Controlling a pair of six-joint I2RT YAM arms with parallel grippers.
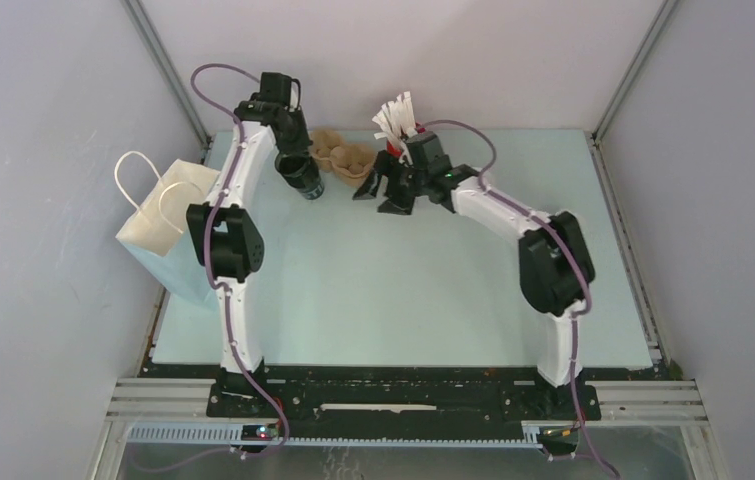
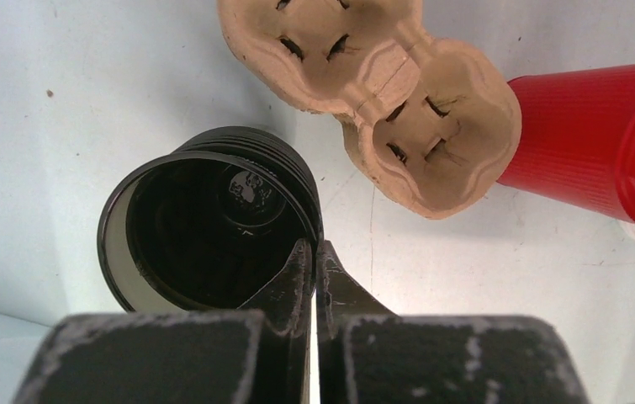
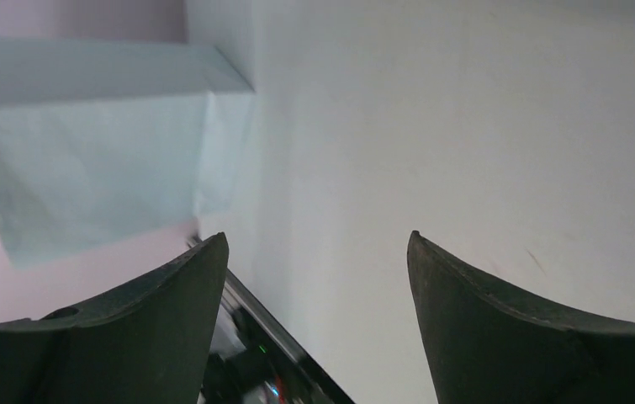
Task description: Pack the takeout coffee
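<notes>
The left gripper is closed almost completely, its fingers pinching the rim wall of a lidless black cup, one finger inside the mouth and one outside. In the top view this cup sits at upper centre-left, just beside the moulded cardboard cup carrier. A red holder stuffed with white sticks stands just beyond the carrier. The right gripper is spread wide and holds nothing. It hangs over the surface next to the carrier's right end.

As for the takeout coffee, I cannot tell which cup it is or where it stands; it may or may not be the lidless black one.

The step in hand looks like handling the open cup beside the carrier. A rim pinch is a thin hold, so the cup can swing or slip. Moving slowly and keeping the mouth level should help, and so should lowering the cup straight down rather than dragging it against the carrier. The free right gripper could steady the light carrier. The white paper bag waits at the left edge, well apart.
</notes>
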